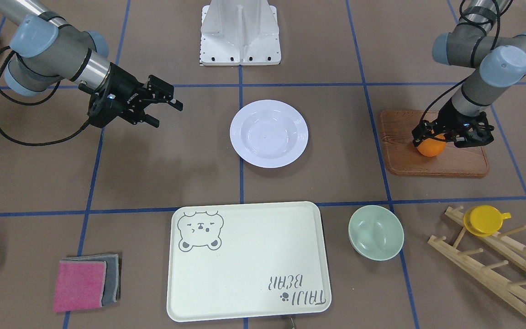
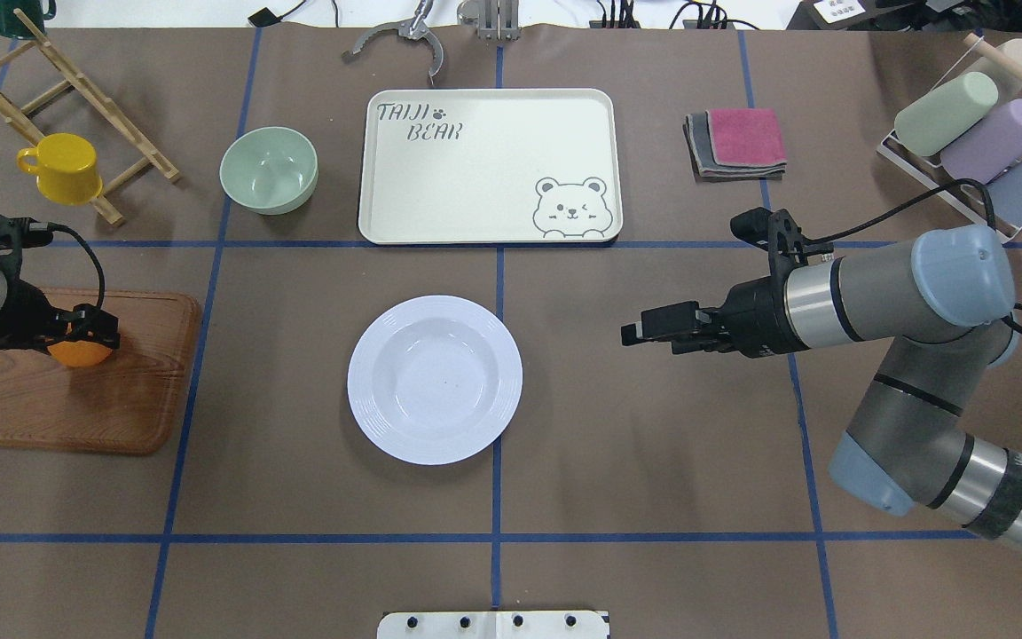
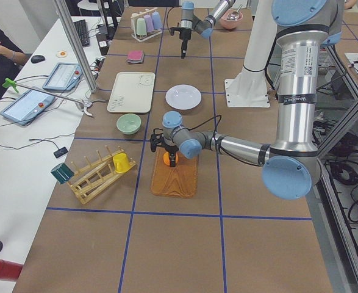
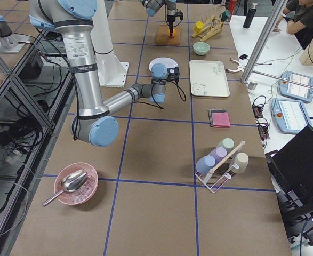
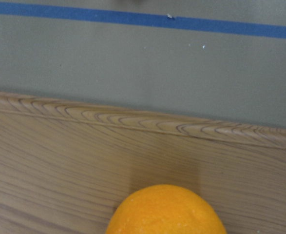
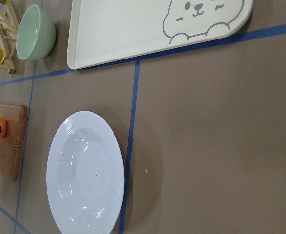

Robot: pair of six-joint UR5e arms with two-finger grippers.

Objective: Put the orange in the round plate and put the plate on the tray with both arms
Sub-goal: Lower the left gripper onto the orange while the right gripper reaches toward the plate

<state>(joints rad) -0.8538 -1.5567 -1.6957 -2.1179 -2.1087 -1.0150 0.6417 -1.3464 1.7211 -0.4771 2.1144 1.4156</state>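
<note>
The orange (image 1: 431, 149) (image 5: 166, 212) rests on a brown wooden board (image 1: 454, 161) at my left side. My left gripper (image 1: 432, 140) (image 2: 81, 342) points down over it with a finger on either side; whether the fingers press on it I cannot tell. The white round plate (image 1: 269, 133) (image 2: 434, 380) lies bare at the table's middle. The cream bear tray (image 1: 244, 260) (image 2: 484, 164) lies beyond it, with nothing on it. My right gripper (image 1: 167, 113) (image 2: 633, 330) hovers open to the right of the plate, pointing at it and holding nothing.
A pale green bowl (image 2: 269, 170) stands left of the tray. A wooden rack (image 2: 76, 98) with a yellow cup (image 2: 63, 169) is at the far left. Folded pink and grey cloths (image 2: 737, 142) and a rack of pastel cups (image 2: 972, 133) are at the far right.
</note>
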